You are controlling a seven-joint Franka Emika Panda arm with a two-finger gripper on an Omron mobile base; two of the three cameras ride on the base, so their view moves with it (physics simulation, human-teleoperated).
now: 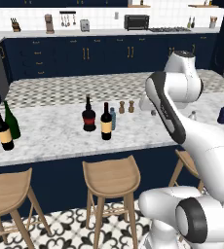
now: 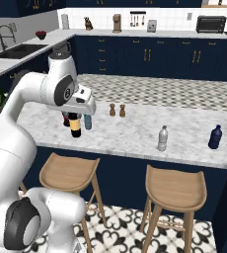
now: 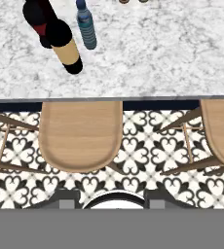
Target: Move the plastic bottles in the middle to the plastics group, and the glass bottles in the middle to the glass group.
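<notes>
Nothing readable anywhere, honestly

The slim wine bottle [image 1: 106,122] on the marble tabletop [image 1: 55,133] has a yellow-tan label, but it's a blank patch with no lettering I can make out. Same for the tan-label bottle [image 1: 3,131] at the left end, and the red band on the squat bottle [image 1: 88,115] is plain colour. No brands, numbers or signs.

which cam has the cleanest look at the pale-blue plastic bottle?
Hand view: the pale-blue plastic bottle lies unobstructed against the marble counter. In the left base view it sits half hidden behind the yellow-labelled wine bottle. In the right base view it peeks out below the arm.
</notes>
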